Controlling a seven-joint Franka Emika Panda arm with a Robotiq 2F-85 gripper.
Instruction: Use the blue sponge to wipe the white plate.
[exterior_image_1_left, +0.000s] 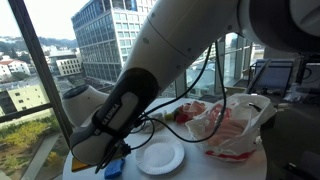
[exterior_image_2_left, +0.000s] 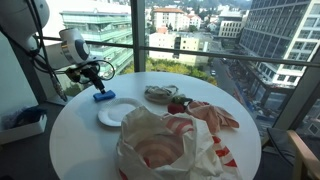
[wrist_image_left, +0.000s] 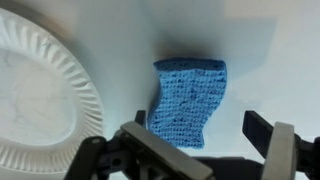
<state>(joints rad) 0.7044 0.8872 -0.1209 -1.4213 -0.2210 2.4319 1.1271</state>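
The round white worktop carries a white plate; just beside its rim, not touching, lies the blue sponge (flat, slightly waisted). Above it hangs the claw, spread wider than the sponge, gripping nothing.

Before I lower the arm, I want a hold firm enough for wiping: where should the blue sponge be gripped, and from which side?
Grip the blue sponge across its middle, on its two long side edges, coming straight down from above. It lies flat on the table, clear of the white plate, and the open fingers stand on either side of it.
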